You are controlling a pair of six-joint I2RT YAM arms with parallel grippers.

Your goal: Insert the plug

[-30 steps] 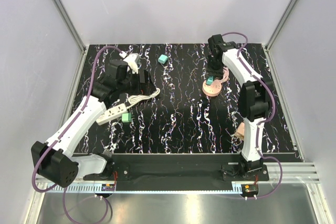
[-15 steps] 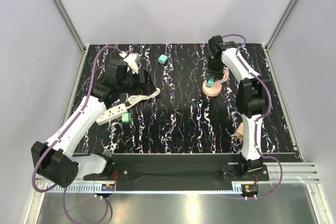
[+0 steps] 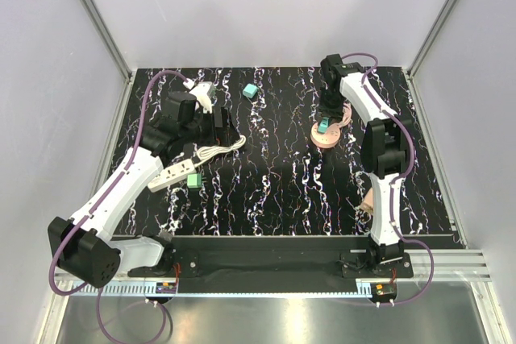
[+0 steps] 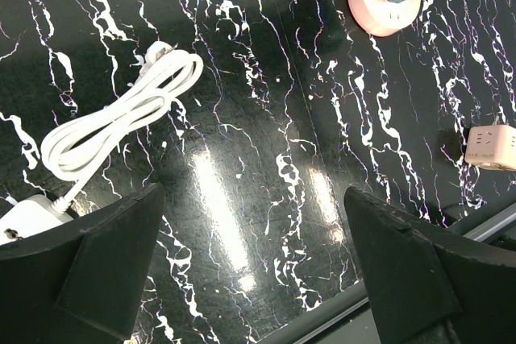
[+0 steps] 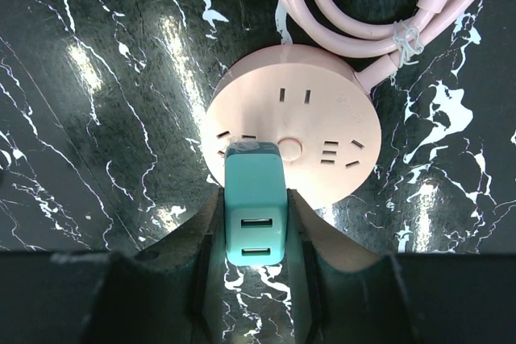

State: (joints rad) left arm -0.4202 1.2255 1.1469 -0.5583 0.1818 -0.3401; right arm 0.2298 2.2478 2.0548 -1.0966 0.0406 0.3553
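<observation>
Toward the table's (image 3: pixel 274 175) far right corner, my right pincer (image 5: pixel 255 217) is clamping the teal plug (image 5: pixel 255 199) by its sides. The plug's long axis is running straight out from the pincer, its leading end overlapping the far rim of the round pink socket hub (image 5: pixel 322 110). My left pincer (image 4: pixel 254 239) is hanging wide apart left of the table's middle, well away.

**benchlurker:** what's your setup look like?

**me:** My table (image 3: pixel 274 199) is black fake marble with white veins. It's glossy, so the light leaves bright streaks (image 4: pixel 219 199) on it. Plain pale grey walls (image 3: pixel 266 6) on three sides, aluminium posts (image 3: pixel 95 18) in the back corners, and a brushed metal ledge (image 3: pixel 282 316) along my near edge.
</observation>
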